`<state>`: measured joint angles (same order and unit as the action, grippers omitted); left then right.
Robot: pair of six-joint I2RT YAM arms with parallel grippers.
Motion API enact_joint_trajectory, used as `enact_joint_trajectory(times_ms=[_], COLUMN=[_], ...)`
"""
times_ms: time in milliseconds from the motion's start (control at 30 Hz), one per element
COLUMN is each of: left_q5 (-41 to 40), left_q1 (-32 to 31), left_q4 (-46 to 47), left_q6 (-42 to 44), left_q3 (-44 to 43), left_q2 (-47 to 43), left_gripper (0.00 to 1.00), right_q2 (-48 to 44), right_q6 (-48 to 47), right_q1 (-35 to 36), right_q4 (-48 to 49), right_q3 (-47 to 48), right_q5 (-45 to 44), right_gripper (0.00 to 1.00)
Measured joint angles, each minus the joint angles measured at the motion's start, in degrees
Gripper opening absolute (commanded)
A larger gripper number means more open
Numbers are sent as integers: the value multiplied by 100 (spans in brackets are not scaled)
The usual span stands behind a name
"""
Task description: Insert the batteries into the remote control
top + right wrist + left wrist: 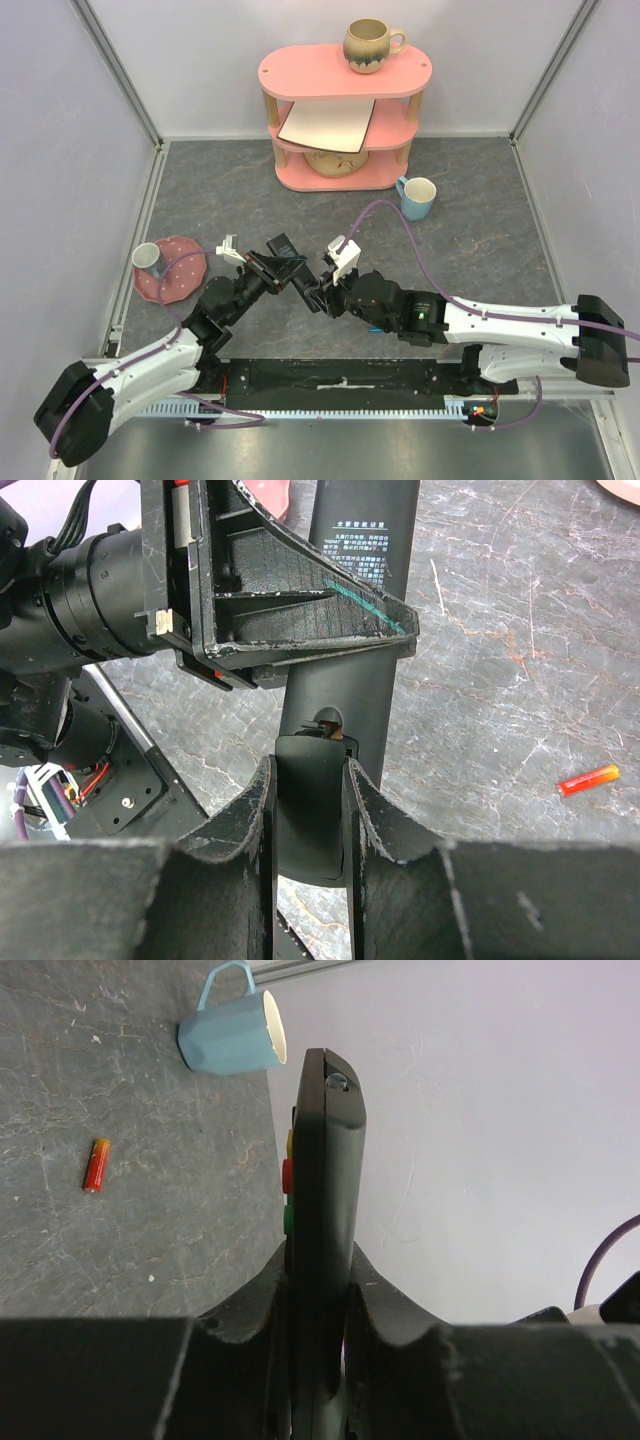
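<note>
Grey stone-look tabletop [480,240] takes up most of the space, with pale walls around it. At the back sits a pink three-tier shelf [345,70]. It has a brown mug [370,45] on top, a flat white board on the middle tier and a patterned bowl at the bottom. The two arms reach in from the near edge and meet roughly mid-table, nose to nose. Off to the left there's a pink plate [175,275] with a small cup [148,258] on its rim side, and a light blue mug [417,197] stands just right of the shelf. Now the actual job: the remote control [325,1210] is up off the surface, clamped in the left pincer [318,1260]. It's turned edge-on in that wrist view, so you only see coloured buttons poking out one side. From the other wrist you get its plain back with a printed label. The right pincer [310,770] is closed narrow on the near end of that back, gripping what looks like the cover panel there, though I can't tell if it's lifted at all. Only one battery [96,1164] shows up for me, a little red cell with an orange-yellow end. It's lying loose on the stone, well apart from the remote and not far from the blue mug.
</note>
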<state>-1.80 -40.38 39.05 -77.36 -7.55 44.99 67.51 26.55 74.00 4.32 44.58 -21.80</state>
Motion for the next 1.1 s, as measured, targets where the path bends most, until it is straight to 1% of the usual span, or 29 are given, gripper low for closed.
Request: enact_joint_trajectory(times_ms=[367,700,933,1100], left_q5=[-9,46,44,42], left_q1=[0,0,0,0], left_q4=[-2,2,7,28], left_q6=[7,7,4,4], left_q3=[0,0,0,0], left_q2=[-92,-116,-129,-129], left_gripper=[2,2,2,2], right_q2=[0,50,83,122], right_q6=[111,138,138,131], right_q1=[33,35,37,37], right_q4=[-120,-269,-361,-439], right_q3=[101,184,249,326], right_q5=[-83,-258,-313,-313], right_gripper=[39,46,48,45])
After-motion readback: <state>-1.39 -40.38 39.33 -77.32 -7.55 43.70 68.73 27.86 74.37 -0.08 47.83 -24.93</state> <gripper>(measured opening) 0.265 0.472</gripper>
